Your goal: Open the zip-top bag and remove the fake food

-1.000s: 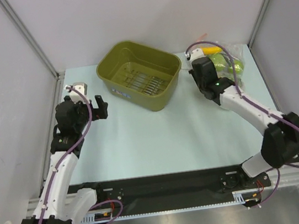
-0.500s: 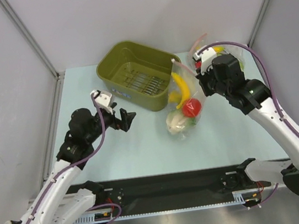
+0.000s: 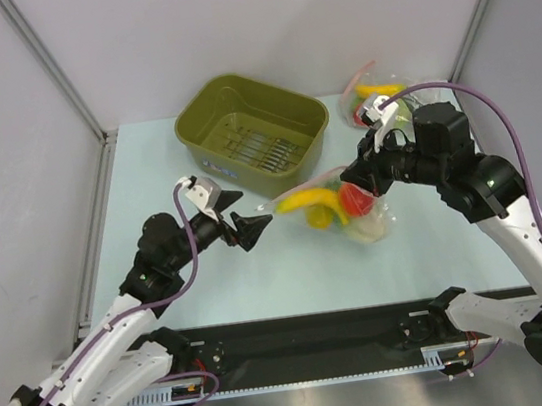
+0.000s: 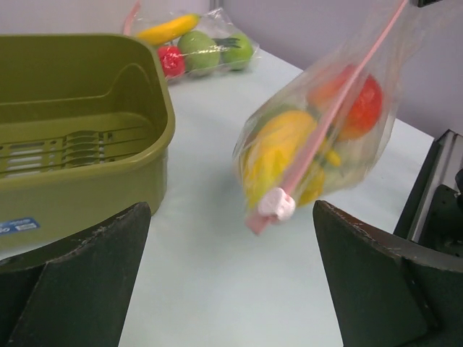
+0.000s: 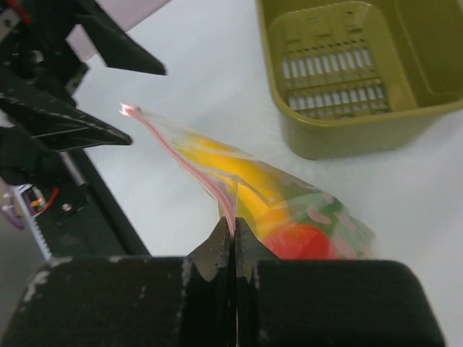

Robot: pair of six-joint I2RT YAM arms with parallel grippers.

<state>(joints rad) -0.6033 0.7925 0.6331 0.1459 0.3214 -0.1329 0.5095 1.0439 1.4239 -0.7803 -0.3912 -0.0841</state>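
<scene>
Right end effector (image 5: 233,240): jaws pressed together, pinching the pink zip strip (image 4: 340,101) of the zip-top bag (image 3: 341,209) at its right end.

Zip-top bag: held up off the counter (image 3: 261,275), in front of the olive tub (image 3: 252,172) and off its right corner. The strip runs down-left to a white slider (image 4: 275,204), and the mouth looks closed.

Fake food (all inside the bag): yellow banana (image 3: 303,199), red round fruit (image 3: 354,198), pale leafy cabbage (image 3: 367,227) lowest.

Left end effector (image 3: 255,229): jaws spread wide, holding nothing. It sits in front of the tub, level with the bag's slider end and just short of it; the slider lies between the two fingers in the left wrist view, untouched.

Second clear bag (image 3: 377,97): on the counter right of the tub, near the back wall, showing a banana, a red fruit and green fruits.
</scene>
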